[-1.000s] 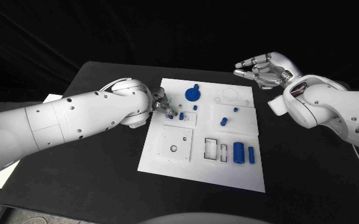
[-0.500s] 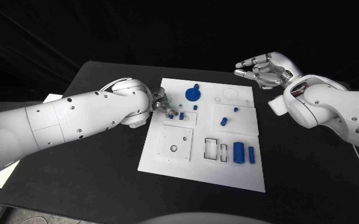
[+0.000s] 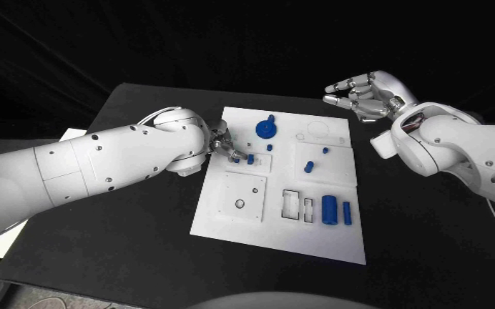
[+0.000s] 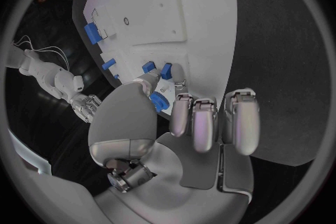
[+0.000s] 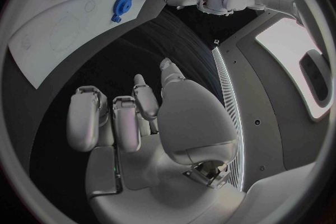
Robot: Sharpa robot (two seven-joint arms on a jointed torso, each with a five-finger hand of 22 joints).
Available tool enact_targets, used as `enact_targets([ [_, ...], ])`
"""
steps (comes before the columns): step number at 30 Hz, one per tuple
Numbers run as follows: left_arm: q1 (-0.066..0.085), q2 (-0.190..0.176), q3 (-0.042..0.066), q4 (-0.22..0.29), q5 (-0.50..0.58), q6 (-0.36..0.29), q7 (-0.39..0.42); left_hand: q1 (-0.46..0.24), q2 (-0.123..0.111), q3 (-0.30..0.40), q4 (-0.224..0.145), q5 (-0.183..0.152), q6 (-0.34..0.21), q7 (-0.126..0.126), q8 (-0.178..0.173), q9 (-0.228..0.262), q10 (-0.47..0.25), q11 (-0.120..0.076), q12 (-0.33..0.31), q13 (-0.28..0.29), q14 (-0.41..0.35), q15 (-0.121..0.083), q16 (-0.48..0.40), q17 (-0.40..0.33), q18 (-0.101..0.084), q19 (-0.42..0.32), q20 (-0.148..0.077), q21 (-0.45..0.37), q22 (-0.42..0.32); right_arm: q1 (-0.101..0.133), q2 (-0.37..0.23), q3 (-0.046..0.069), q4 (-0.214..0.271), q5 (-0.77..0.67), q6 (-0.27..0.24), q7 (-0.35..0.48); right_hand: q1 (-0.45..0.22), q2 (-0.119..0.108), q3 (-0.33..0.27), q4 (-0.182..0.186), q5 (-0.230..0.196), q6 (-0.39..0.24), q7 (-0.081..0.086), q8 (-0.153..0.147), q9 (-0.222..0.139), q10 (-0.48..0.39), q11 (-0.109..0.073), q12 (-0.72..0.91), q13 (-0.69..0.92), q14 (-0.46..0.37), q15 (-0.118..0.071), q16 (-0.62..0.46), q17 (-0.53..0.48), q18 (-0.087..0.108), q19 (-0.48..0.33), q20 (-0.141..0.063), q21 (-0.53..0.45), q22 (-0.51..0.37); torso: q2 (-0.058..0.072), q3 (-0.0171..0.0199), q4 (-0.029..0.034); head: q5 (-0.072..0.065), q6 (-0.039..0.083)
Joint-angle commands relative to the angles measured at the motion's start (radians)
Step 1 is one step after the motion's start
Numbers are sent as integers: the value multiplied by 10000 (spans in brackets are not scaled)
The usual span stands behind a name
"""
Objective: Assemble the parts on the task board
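Note:
The white task board (image 3: 278, 241) lies mid-table. My left hand (image 3: 221, 143) is low at the board's left edge, fingertips pointing onto it, and a small blue piece shows between thumb and fingers (image 4: 192, 123). Just beyond the fingertips stands another small blue piece (image 3: 235, 159) (image 3: 250, 159), seen also in the left wrist view (image 4: 147, 67) (image 4: 166, 71). A blue gear (image 3: 266, 131) (image 4: 159, 102) sits near the board's far end. My right hand (image 3: 361, 98) (image 5: 133, 117) hovers off the board's far right corner, fingers loosely bent and apart, holding nothing.
Small blue pegs (image 3: 307, 167) (image 3: 324, 151) (image 3: 270, 148) stand mid-board. A blue cylinder (image 3: 329, 209) and a blue bar (image 3: 347, 213) lie near the right edge beside rectangular slots (image 3: 293, 205). My left forearm (image 3: 114, 159) covers the black table (image 3: 124, 252) on the left.

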Motion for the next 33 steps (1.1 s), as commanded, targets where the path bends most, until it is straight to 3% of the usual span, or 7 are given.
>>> enact_targets([
  [1,-16,-15,0,27,20,157,-65,133,7,-81,29,18,60,3,-58,-6,119,-3,9,770,1037,-60,30,2629,-105,804,-71,43,1966,-4,15,2,-4,-12,90,104,-92,23,-55,3,67,-22,-3,41,15,-22,-14,-10,-3,725,-14,-52,1380,110,-49,9,-67,-4,2,4,1,-4,-7],
  [15,-16,-99,15,102,25,-81,-51,207,130,-176,163,24,66,1,-55,-18,126,-5,14,784,1037,-62,30,2629,-108,809,-73,50,1978,-4,23,2,-10,-12,97,106,-108,23,-68,13,80,-23,-3,42,14,-21,-14,-10,-4,725,-14,-53,1380,111,-50,8,-72,-12,7,3,-4,10,-18],
  [33,-3,-257,61,287,333,-491,14,108,121,-453,312,20,80,2,-46,-37,134,-5,11,792,1037,-61,30,2629,-111,816,-74,59,1993,-7,38,2,-21,-12,114,98,-117,28,-76,19,98,-23,-4,43,15,-22,-15,-12,-7,725,-14,-56,1377,110,-48,8,-70,-7,-2,8,-8,10,-10],
])
